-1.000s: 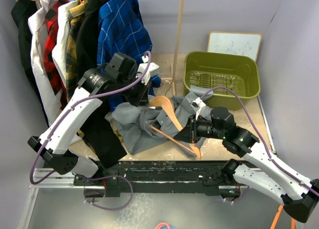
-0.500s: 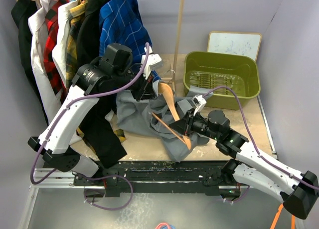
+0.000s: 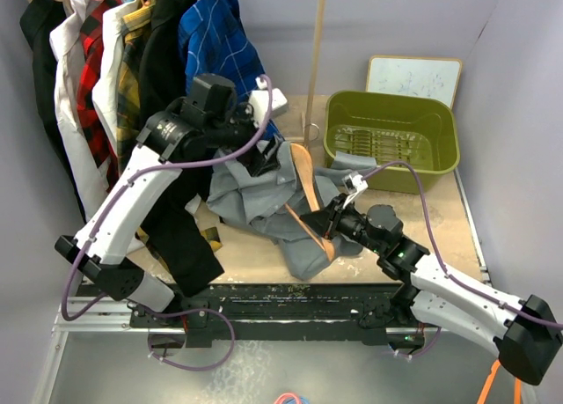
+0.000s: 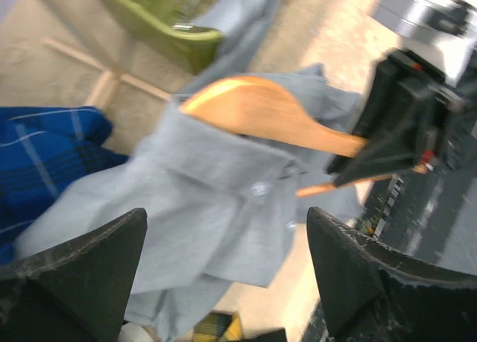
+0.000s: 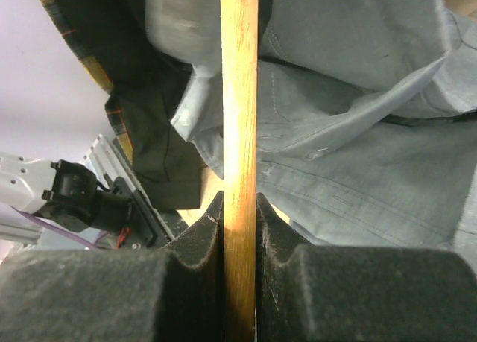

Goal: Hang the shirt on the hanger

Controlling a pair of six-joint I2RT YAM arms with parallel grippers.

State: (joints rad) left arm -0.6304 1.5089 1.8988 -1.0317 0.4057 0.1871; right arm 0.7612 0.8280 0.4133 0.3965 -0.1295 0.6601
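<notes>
The light-grey shirt (image 3: 251, 197) lies bunched in the middle of the table, its collar end draped over the upper arm of the tan wooden hanger (image 3: 303, 177). My right gripper (image 3: 329, 223) is shut on the hanger's lower end. In the right wrist view the wooden bar (image 5: 238, 96) runs straight up between the pads (image 5: 200, 241), with grey shirt (image 5: 358, 133) behind it. My left gripper (image 3: 261, 160) hovers just above the shirt, open. In its wrist view, nothing lies between the fingers (image 4: 82, 260), and the shirt (image 4: 209, 208) and the hanger tip (image 4: 261, 115) sit below.
A green bin (image 3: 391, 140) stands at the back right with a whiteboard (image 3: 413, 77) behind it. Hung clothes (image 3: 106, 61), including a blue check shirt (image 3: 215, 43), fill the back left. An upright wooden pole (image 3: 314, 61) stands behind the shirt. A black garment (image 3: 180, 237) hangs down at the left.
My left gripper has opened and let go of the shirt. My right gripper has carried the hanger toward the back of the table and tipped it up, and the shirt now drapes over its upper end.
</notes>
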